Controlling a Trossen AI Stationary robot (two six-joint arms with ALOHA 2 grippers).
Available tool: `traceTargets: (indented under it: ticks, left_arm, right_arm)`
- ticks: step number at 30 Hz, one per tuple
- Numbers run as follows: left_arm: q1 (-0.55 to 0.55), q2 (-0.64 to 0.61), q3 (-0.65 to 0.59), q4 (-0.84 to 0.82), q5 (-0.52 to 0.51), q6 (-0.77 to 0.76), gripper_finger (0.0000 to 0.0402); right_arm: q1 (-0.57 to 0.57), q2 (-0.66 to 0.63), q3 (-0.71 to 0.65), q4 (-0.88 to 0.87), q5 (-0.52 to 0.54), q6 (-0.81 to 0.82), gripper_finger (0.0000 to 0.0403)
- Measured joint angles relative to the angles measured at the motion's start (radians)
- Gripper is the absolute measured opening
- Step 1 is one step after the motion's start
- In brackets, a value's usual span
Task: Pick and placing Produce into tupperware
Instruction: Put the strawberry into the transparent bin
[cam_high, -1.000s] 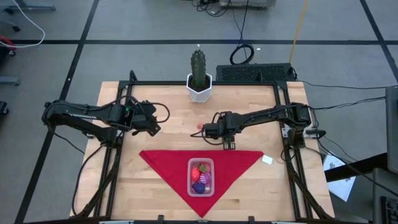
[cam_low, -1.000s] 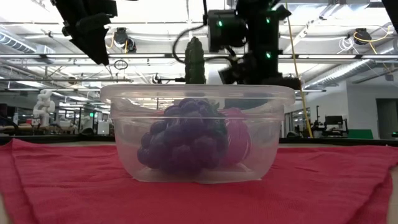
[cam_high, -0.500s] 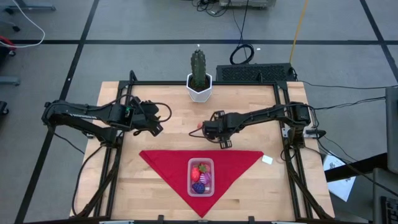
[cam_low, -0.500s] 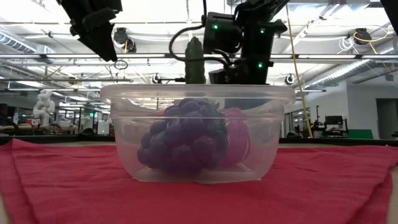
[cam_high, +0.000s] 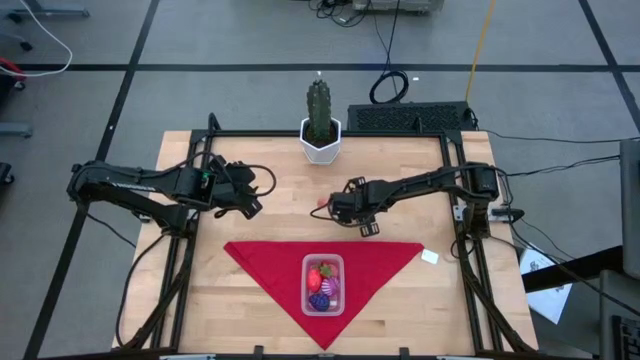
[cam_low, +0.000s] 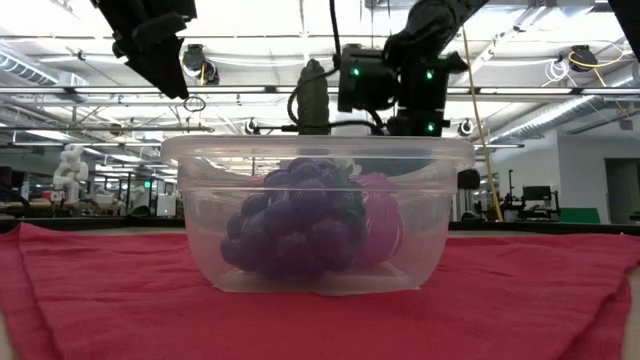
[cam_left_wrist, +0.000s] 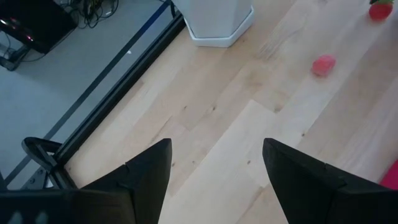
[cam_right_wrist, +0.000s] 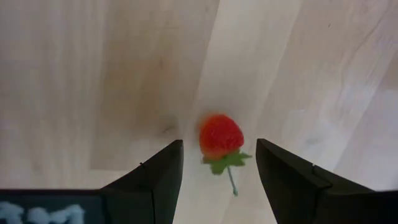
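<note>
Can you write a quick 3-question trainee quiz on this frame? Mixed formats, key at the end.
1. True or false: the right gripper is shut on the strawberry.
2. Which item stands at the table's far edge? A) cactus in a white pot B) a blue bowl C) a metal can
3. Fill in: the tupperware sits on a red ____.

Key:
1. False. The fingers are open, either side of the strawberry, which lies on the bare wood.
2. A.
3. Cloth. The container already holds produce, including purple grapes. The left gripper waits open over the table's left part.
</note>
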Motion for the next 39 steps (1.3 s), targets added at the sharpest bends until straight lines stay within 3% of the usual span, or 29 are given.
traceTargets:
  ticks: [16,39]
  left_arm:
    - [0.0,0.0,0.0,0.0,0.0,0.0,0.0257]
    - [0.0,0.0,0.0,0.0,0.0,0.0,0.0257]
  right_arm:
    - [-0.007,-0.005,-0.089,0.143,0.005,-0.068,0.0194]
    - [-0.012,-0.001,-0.095,0.156,0.001,-0.099,0.0194]
